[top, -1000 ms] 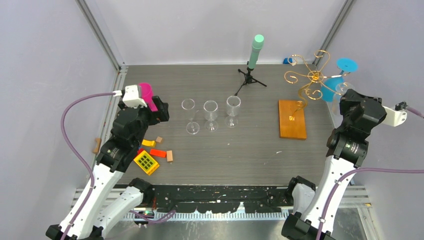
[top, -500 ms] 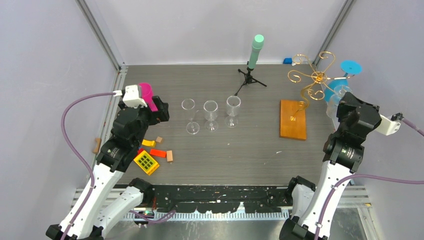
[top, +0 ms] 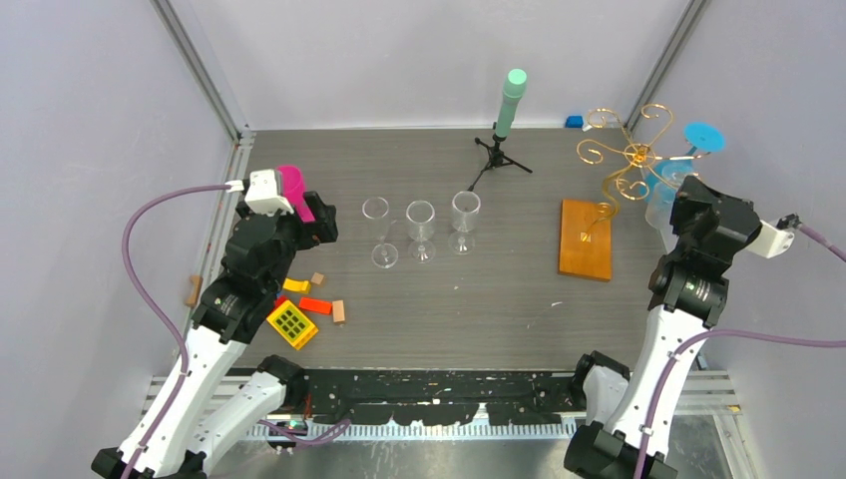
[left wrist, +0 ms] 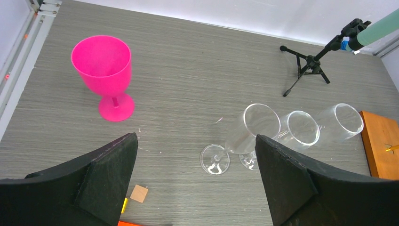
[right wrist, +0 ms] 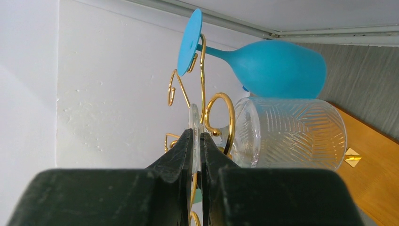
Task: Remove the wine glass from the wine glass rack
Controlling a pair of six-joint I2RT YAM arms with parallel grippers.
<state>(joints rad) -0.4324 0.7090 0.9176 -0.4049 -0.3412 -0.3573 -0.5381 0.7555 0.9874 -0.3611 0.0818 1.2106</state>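
Plainly, the right gripper (right wrist: 195, 137) is pinching almost fully shut on the thin clear foot of the wine glass (right wrist: 291, 134) — a narrow, slick hold. By my judgement, the foot is risking slipping out, or a crooked pull is risking snagging it in the gold curls, tipping the wine glass rack (top: 585, 238) and jostling the blue glass (right wrist: 277, 68) hanging just beside. The patterned bowl is hanging just past the fingertips — its foot sitting between them, among the rack's curls.
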